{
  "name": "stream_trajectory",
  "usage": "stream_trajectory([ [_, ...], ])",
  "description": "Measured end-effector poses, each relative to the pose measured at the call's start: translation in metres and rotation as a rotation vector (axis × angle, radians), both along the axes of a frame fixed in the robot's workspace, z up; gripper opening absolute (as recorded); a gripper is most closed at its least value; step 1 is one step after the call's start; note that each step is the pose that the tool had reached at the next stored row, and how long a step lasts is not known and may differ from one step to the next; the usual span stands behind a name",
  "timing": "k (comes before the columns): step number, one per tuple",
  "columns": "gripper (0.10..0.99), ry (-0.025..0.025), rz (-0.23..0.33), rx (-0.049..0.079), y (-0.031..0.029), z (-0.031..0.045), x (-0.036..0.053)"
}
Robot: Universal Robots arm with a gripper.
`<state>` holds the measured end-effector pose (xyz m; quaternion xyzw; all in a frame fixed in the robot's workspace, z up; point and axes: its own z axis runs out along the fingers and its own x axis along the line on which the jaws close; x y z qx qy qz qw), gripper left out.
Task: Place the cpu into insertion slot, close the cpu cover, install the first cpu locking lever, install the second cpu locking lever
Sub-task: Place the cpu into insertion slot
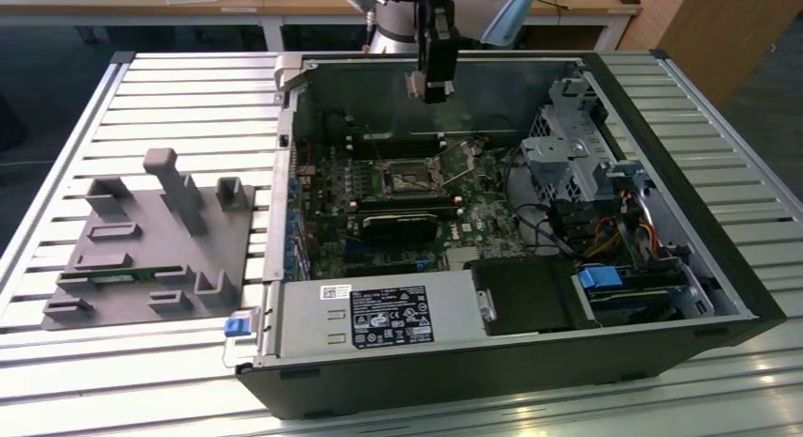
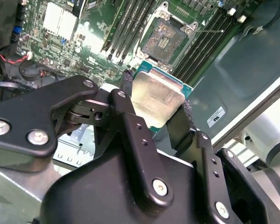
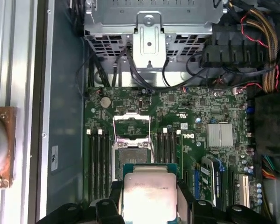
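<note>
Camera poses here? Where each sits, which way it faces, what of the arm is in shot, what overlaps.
Exterior view: off the arm, looking down on the open computer case on a slatted table; arm and gripper hang over it.
First wrist view: on the arm, facing down on the motherboard; the gripper holds the cpu.
Second wrist view: on the arm, slanting past the gripper's linkage at the cpu.
Both wrist views share the cpu and empty insertion slot.

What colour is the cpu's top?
The cpu top is silver-grey, clearest in the first wrist view.
</note>
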<state>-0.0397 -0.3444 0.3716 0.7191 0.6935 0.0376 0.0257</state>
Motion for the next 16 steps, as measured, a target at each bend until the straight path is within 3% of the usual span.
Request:
stream_trajectory([
  [16,0.541,0.0002,-0.009,0.000,0.0001,-0.0058,0.0000],
])
